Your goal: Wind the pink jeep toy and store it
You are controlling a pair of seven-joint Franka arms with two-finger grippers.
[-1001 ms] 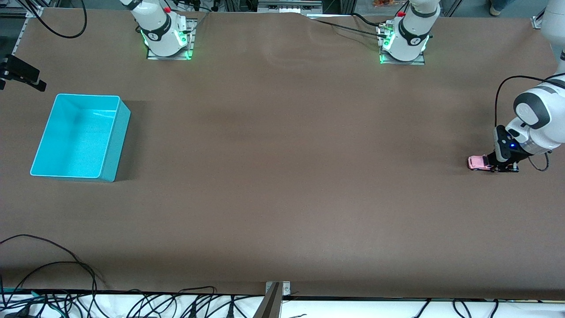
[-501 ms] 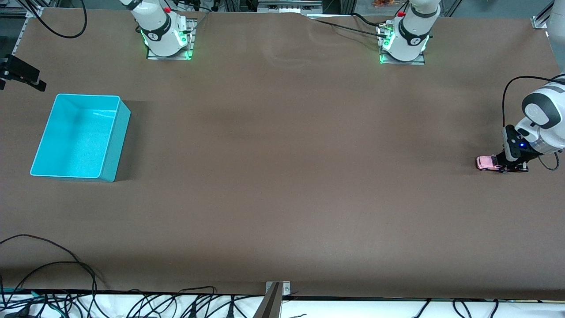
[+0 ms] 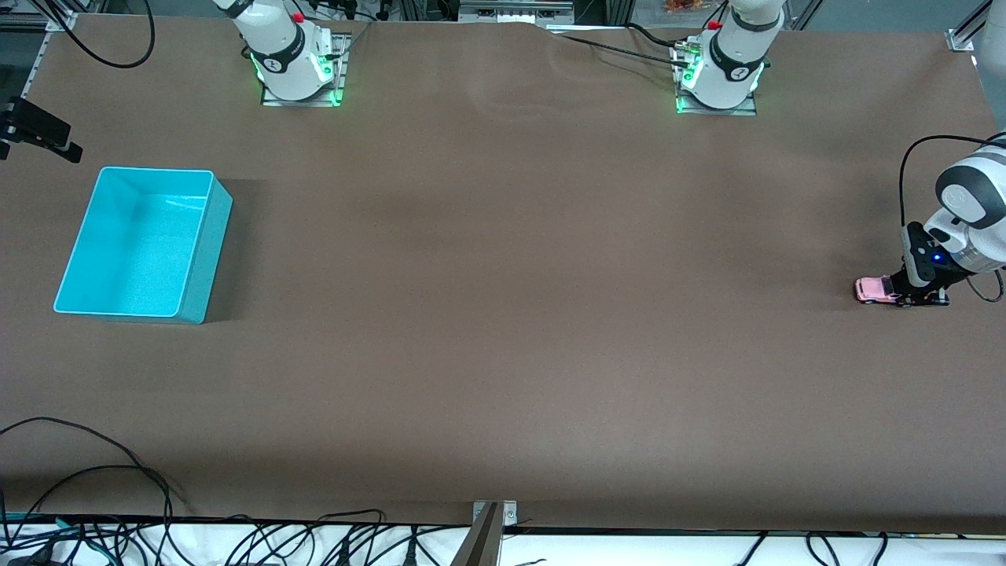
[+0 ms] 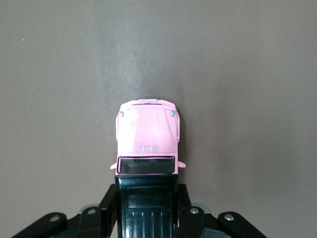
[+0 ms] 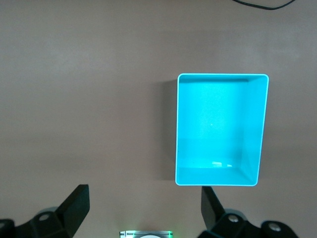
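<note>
The pink jeep toy [image 3: 872, 290], wheels on the table at my left arm's end, feels light, hard and slick (roll-prone), so my left gripper [image 3: 912, 297], wrist bent low, pinches its black cab sides, while my right gripper [image 5: 143, 208] waits spread empty above the turquoise bin [image 3: 206, 259].

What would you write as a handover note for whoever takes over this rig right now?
Left gripper: shut on the pink jeep toy, gripping its black-roofed rear, wheels on the table at the left arm's end.
Right gripper: open, holding nothing, up above the turquoise bin; that arm waits.
Bin: empty, at the right arm's end.
Done: jeep grasped.
Left: whether it is wound cannot be told; it has yet to reach the bin.
</note>
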